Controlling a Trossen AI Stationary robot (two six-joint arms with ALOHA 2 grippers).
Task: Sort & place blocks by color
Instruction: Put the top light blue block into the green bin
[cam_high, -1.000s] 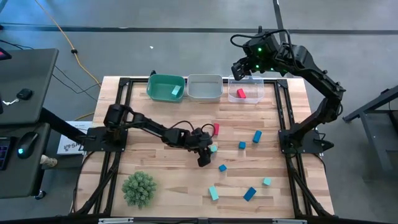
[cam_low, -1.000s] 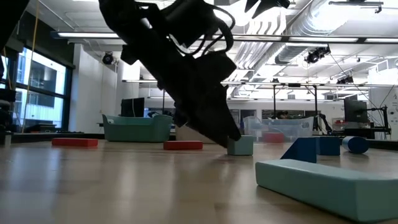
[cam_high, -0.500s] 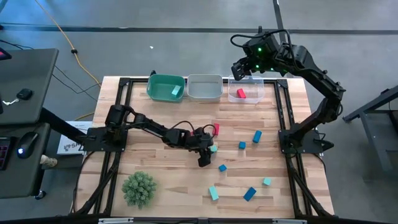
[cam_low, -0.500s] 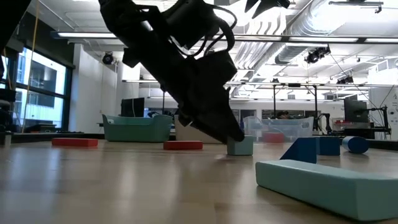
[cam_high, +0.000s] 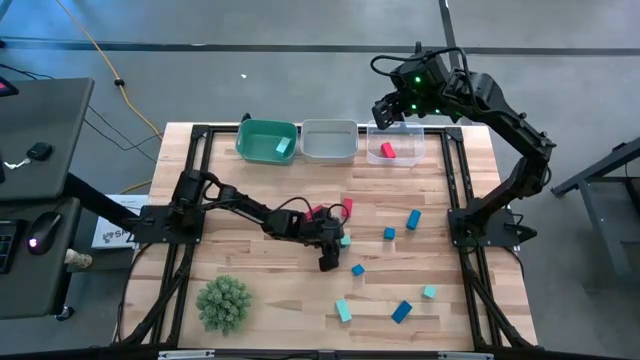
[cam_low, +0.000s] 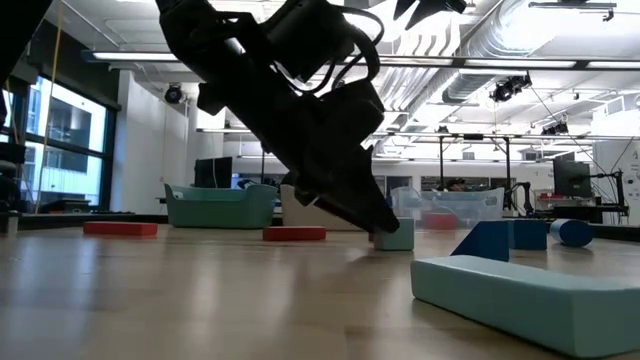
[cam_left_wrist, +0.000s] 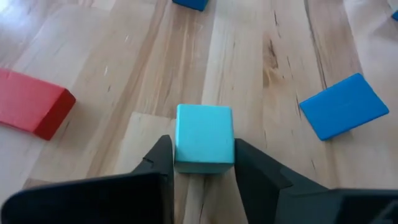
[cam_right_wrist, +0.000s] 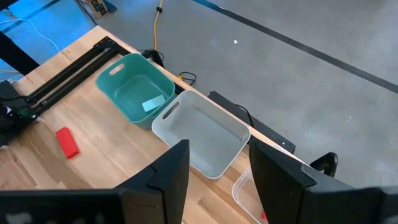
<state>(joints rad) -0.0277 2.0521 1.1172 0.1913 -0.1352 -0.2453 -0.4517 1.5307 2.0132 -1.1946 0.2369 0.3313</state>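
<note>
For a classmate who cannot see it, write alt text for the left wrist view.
The left gripper has its jaws on either side of a teal cube on the wooden table, touching or nearly touching its sides. A red bar lies to one side, a blue block to the other, and another blue block farther ahead.

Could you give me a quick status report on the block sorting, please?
Left gripper down at table centre, fingers against a teal cube. Right gripper open, waiting above the far bins. Red bar and blue block nearby, not blocking.
</note>
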